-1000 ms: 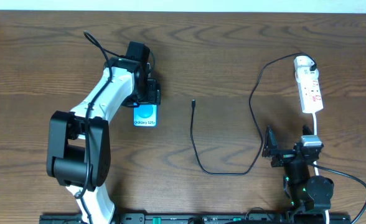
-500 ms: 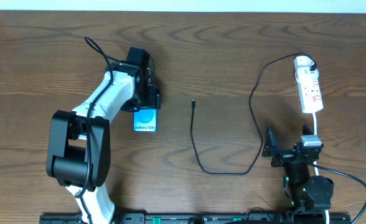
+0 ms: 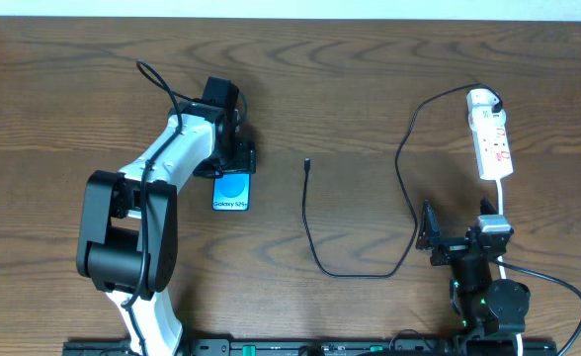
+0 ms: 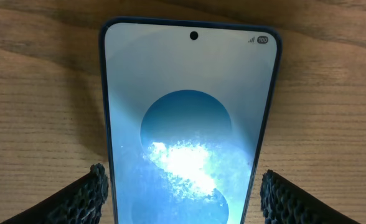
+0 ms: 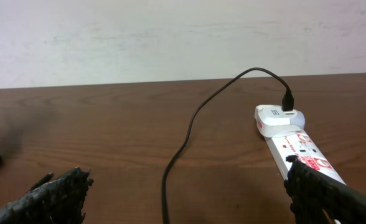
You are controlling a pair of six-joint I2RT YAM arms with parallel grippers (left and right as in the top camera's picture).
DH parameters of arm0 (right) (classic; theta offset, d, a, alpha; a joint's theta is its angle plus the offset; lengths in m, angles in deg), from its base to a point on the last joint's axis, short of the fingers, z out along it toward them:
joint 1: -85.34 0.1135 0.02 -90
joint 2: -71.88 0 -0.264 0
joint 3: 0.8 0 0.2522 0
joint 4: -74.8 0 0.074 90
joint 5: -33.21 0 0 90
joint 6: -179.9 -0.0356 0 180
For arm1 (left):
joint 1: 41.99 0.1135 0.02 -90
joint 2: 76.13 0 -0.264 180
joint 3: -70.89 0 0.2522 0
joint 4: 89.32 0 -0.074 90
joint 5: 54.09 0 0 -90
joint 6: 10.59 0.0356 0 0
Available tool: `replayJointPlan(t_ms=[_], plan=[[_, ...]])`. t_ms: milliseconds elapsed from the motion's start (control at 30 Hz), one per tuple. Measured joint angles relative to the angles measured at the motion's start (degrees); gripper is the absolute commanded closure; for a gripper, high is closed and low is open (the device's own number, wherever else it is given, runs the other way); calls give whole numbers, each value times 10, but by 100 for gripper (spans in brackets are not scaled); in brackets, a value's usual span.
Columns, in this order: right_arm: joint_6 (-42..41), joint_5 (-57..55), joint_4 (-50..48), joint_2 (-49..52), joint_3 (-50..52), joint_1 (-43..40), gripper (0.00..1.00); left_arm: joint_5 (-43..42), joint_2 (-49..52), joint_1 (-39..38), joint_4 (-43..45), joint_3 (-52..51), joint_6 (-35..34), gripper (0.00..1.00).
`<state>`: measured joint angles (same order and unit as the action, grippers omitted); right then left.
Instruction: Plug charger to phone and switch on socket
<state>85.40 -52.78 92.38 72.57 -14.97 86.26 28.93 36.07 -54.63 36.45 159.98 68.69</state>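
Phone [image 4: 189, 93] side edges clamped in left pincer [image 4: 184, 175]; right pincer [image 5: 186, 171] wide open.

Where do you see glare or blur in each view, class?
Left wrist: white glare washes out the lower middle of the phone screen. Right wrist: the fingertips at the bottom corners look slightly soft, the socket clear. Overhead: even light, no glare.

Wooden table [image 3: 370, 79] holds phone [image 3: 230, 191], charger [image 3: 350, 276] and socket [image 3: 493, 138].

Dark wood, glass and plastic
Grained matt table [image 3: 370, 79]; glossy phone [image 4: 189, 124] screen with glare; smooth white plastic socket [image 5: 295, 146]; rough black pads [image 4: 89, 196].
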Motion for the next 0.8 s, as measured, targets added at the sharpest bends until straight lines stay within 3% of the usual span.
replayJointPlan(t_ms=[800], plan=[[0,0,0,0,0,0,1,0,1,0,24,-22,-2,19]])
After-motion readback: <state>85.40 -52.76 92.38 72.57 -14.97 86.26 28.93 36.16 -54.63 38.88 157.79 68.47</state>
